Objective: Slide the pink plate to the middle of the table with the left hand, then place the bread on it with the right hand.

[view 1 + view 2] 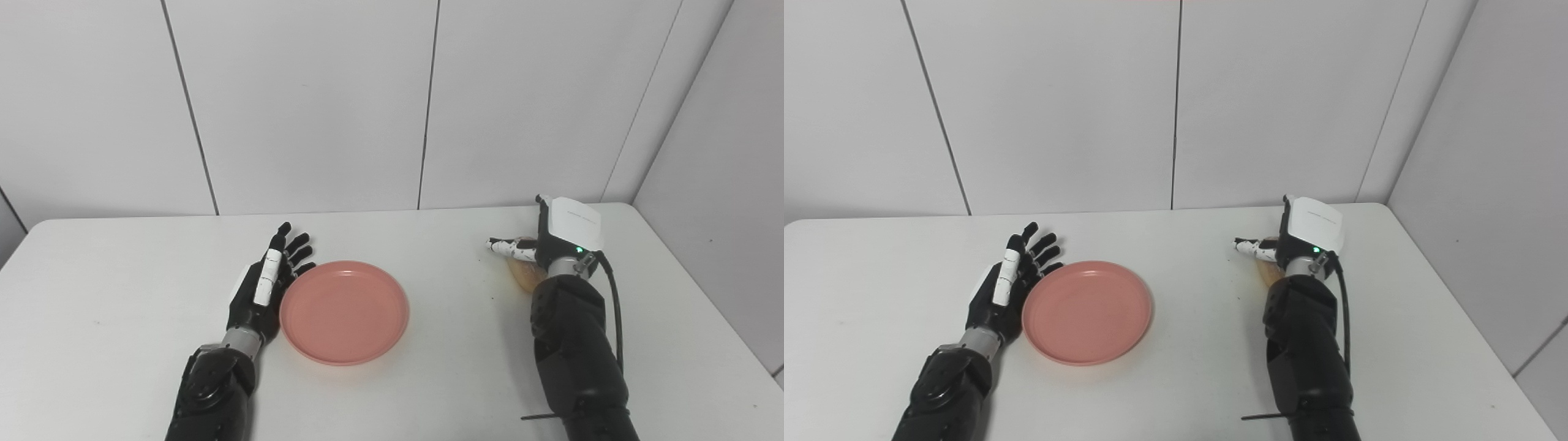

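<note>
Pink plate lies flat on the white table, nearest of the task things, roughly centre but a bit left. Left hand sits edge-on against the plate's left rim, fingers straight and slightly spread, holding nothing; touching or just beside the rim, hard to say. Further back and to the right, right hand covers the bread, back of the hand toward the camera, thumb sticking out left. Only a tan sliver of bread shows under the wrist.

Risks, as I judge it: plate looks close to placed, so an extra push could overshoot it right. Bread grasp is the bigger worry; a loose hold on a soft rounded loaf could let it slip on the lift, or a tight one crush it.

Hidden: right fingers are behind the hand, so can't tell if they've closed on the bread or just hover. Bread shape mostly hidden. Both arms cut off at bottom edge.
</note>
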Robot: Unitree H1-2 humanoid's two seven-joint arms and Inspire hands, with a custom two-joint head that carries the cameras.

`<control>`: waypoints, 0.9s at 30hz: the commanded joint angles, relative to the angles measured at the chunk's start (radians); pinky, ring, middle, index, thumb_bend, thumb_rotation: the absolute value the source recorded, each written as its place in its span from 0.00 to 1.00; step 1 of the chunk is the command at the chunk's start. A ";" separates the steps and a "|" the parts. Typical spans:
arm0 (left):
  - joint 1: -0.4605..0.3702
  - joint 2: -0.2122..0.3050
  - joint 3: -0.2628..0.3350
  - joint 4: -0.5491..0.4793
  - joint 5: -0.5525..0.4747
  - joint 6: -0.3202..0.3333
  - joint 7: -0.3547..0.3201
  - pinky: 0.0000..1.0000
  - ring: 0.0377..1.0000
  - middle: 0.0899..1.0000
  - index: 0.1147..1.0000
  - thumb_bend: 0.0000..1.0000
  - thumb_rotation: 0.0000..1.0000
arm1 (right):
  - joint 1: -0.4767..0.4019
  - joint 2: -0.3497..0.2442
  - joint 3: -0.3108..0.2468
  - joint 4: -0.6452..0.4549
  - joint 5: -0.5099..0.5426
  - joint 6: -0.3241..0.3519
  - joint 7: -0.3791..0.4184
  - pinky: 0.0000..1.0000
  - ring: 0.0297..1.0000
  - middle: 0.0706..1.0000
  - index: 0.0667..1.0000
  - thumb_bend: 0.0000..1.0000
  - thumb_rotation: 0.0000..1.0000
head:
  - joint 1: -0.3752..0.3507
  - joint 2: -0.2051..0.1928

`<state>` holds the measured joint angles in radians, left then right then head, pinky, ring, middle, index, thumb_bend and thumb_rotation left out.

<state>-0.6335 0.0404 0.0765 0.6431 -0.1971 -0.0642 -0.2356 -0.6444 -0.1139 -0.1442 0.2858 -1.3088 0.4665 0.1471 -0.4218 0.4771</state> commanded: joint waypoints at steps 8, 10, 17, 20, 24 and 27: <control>0.016 0.000 -0.002 -0.008 -0.006 0.032 -0.001 0.83 0.91 0.91 0.97 0.97 0.85 | -0.096 -0.004 -0.038 0.058 -0.037 0.003 0.011 0.34 0.52 0.76 0.82 0.97 0.62 | 0.000 0.004; 0.018 -0.001 -0.002 -0.010 -0.008 0.032 -0.003 0.84 0.91 0.91 0.97 0.97 0.84 | -0.098 -0.005 -0.041 0.065 -0.036 0.003 0.018 0.33 0.50 0.75 0.82 0.96 0.62 | 0.007 0.001; 0.023 -0.005 -0.003 -0.024 -0.007 0.036 -0.002 0.82 0.91 0.91 0.98 0.97 0.84 | -0.101 -0.003 -0.053 0.079 -0.018 0.003 0.021 0.33 0.51 0.76 0.83 0.96 0.62 | 0.008 0.003; 0.024 -0.004 -0.004 -0.025 -0.005 0.038 -0.001 0.83 0.91 0.91 0.98 0.97 0.84 | -0.103 -0.006 -0.052 0.087 -0.019 0.003 0.023 0.34 0.52 0.77 0.84 0.96 0.63 | 0.008 0.004; 0.025 -0.004 -0.005 -0.027 -0.008 0.040 -0.005 0.83 0.91 0.91 0.98 0.97 0.85 | -0.101 -0.012 -0.044 0.083 -0.021 0.003 0.035 0.34 0.52 0.76 0.84 0.95 0.64 | 0.010 0.007; 0.025 -0.004 -0.004 -0.028 -0.010 0.041 -0.008 0.84 0.91 0.92 0.98 0.97 0.84 | -0.097 -0.016 -0.037 0.080 -0.023 0.003 0.046 0.34 0.52 0.75 0.84 0.94 0.64 | 0.009 0.007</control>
<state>-0.6141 0.0388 0.0762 0.6121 -0.1978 -0.0552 -0.2375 -0.6992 -0.1105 -0.1884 0.3855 -1.3224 0.4665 0.1895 -0.4142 0.4832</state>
